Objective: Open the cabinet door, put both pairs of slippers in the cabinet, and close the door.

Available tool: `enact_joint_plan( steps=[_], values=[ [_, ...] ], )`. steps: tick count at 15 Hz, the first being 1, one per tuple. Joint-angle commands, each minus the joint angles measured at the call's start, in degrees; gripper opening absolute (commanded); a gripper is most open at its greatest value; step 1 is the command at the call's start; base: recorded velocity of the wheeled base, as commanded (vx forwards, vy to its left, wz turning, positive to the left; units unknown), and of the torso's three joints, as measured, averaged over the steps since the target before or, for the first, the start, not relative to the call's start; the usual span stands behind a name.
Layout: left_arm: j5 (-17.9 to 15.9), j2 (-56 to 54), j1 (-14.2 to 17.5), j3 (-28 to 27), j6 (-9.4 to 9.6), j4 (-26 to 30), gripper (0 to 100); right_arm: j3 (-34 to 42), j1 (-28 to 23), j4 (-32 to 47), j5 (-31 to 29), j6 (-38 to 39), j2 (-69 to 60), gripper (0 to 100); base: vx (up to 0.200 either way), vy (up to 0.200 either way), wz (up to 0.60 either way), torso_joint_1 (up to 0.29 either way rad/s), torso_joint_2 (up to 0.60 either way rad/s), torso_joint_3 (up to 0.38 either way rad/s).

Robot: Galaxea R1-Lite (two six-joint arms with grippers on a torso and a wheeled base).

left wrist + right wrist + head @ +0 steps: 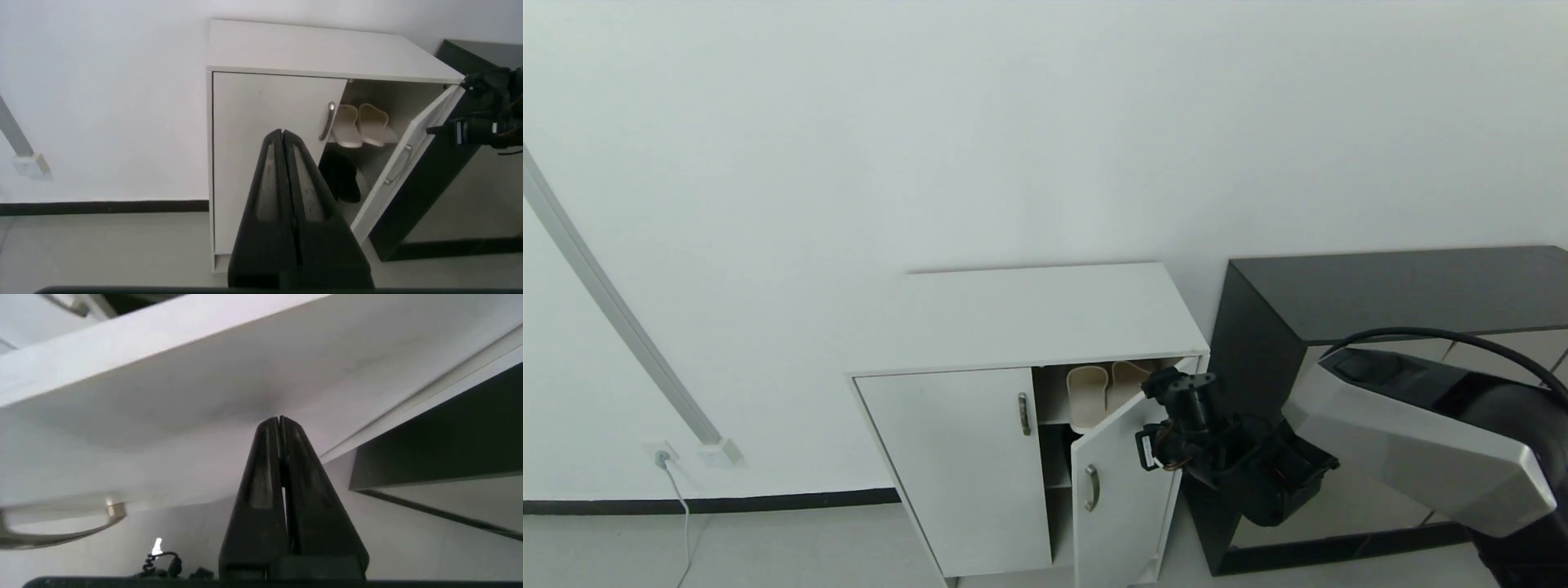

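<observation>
Inside cabinet point(1029, 318), beige slippers point(1098, 392) above, dark pair point(341, 175) below; right door point(1119, 498) ajar, closing left. Right gripper point(280, 429), left gripper point(283, 139): jaws together.

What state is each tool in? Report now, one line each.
Left tool: closed, empty.
Right tool: closed, empty, tip at the half-open door.
</observation>
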Motion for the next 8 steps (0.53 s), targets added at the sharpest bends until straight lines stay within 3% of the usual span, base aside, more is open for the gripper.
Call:
enact_joint_plan(
  steps=[1,8],
  values=[
    [0.1,0.0,0.0,0.0,-0.03,0.0,0,-2.1,-0.3,0.5,-0.4,0.0,1.5,0,0.000,0.000,0.00,0.000,0.00,0.000],
    [0.1,0.0,0.0,0.0,-0.03,0.0,0,-9.1,-2.7,5.3,-1.3,0.0,2.0,0,0.000,0.000,0.00,0.000,0.00,0.000]
  ],
)
